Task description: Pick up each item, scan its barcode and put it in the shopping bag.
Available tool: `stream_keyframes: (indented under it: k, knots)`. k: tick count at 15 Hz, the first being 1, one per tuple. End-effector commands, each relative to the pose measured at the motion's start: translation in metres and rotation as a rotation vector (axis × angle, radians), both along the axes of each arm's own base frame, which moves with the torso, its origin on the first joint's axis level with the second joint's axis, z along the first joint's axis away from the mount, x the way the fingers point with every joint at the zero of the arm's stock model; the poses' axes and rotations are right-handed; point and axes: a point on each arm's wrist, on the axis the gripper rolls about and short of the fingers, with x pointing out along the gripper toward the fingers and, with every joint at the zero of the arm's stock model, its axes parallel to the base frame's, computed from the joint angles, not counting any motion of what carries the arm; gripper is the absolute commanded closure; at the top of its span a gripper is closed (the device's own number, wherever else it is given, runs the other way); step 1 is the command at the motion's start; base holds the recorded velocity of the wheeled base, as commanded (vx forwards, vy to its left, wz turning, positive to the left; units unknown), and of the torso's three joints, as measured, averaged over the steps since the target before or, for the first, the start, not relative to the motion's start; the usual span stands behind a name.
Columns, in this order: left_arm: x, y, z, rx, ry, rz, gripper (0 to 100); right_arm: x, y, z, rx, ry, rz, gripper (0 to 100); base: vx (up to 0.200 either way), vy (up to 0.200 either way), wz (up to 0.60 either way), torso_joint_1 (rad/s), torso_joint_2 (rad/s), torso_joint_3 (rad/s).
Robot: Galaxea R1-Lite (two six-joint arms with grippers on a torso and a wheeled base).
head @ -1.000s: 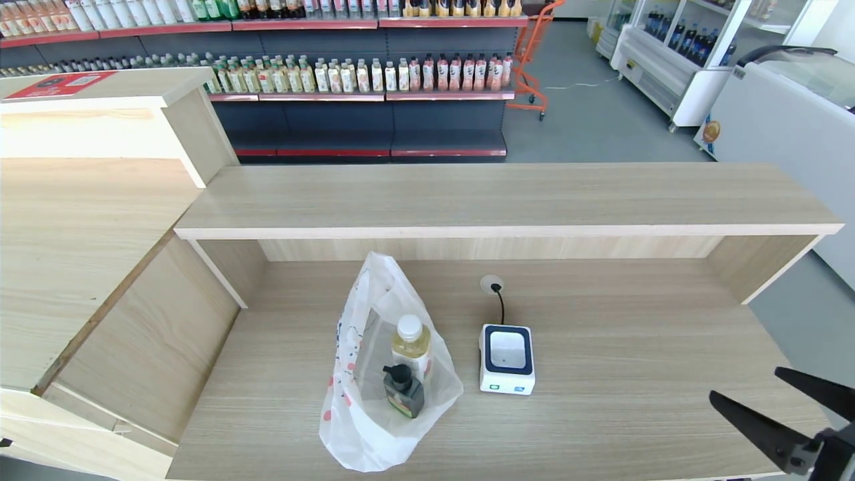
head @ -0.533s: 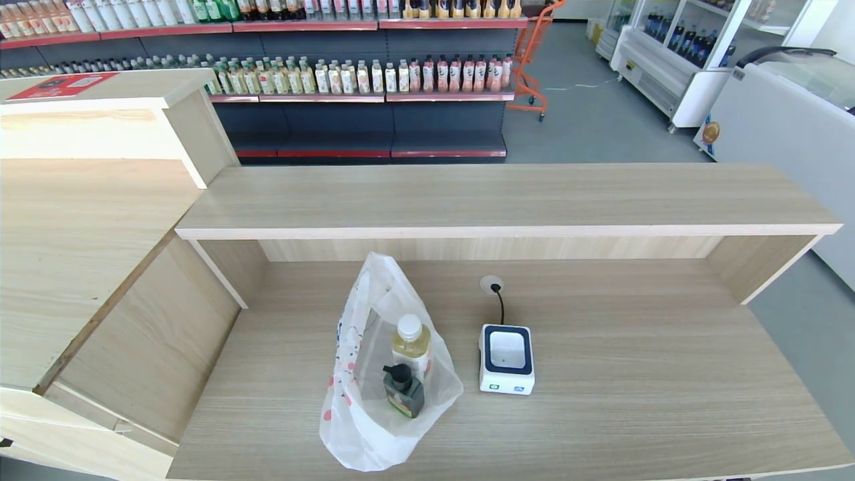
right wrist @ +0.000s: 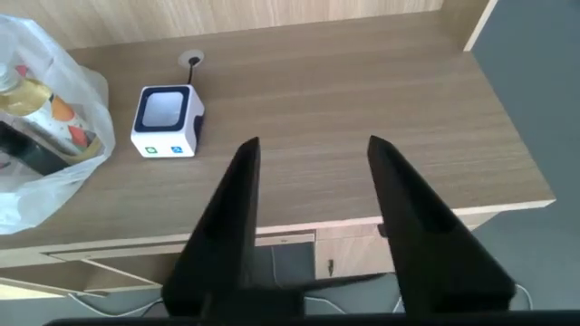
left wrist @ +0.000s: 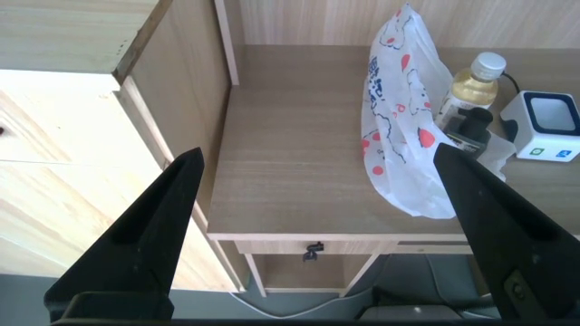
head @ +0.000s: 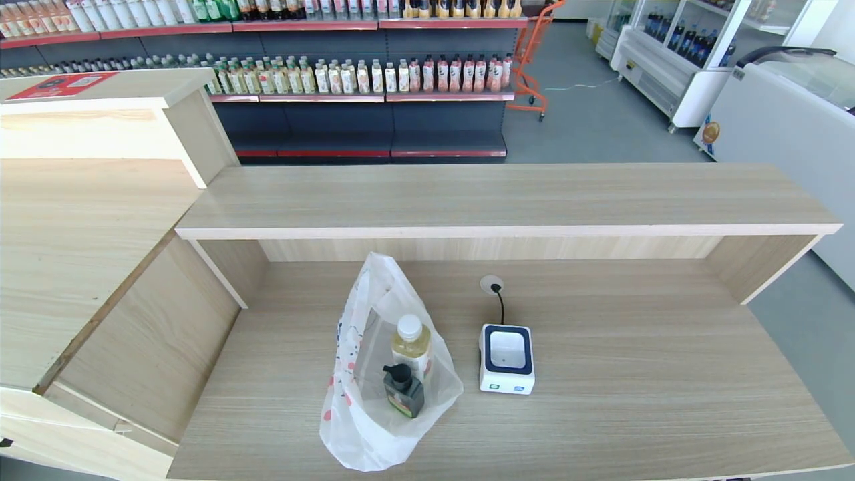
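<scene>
Two bottles are seen upright inside the shopping bag (head: 354, 427): the pale bottle (head: 410, 344) behind, the dark bottle (head: 403, 391) touching it in front. The bagging is judged all but done, and only a look for a leftover item is called for next. The left pincer (left wrist: 317, 154) is held wide open and empty off the near edge of the desk (head: 634, 374), with the bag at its 1 o'clock. The right pincer (right wrist: 314, 142) is closing, about a third open, and empty, the bag at its 10 o'clock. The scanner (head: 507, 359) sits at the bag's 3 o'clock.
</scene>
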Motion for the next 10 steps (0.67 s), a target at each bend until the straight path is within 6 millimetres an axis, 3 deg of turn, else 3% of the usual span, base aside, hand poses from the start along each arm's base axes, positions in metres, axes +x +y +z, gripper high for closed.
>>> stream_keyframes:
  k: [1,10]
  knots:
    - [0.0000,0.0000,0.0000,0.000,-0.001,0.000,0,0.0004,0.0000,-0.0005,0.002,0.005,0.001,100,0.000,0.000,0.00,0.000,0.00,0.000]
    - [0.0000,0.0000,0.0000,-0.005,0.000,0.000,0,0.0004,0.0000,-0.0005,0.002,0.005,0.001,100,0.000,0.000,0.00,0.000,0.00,0.000]
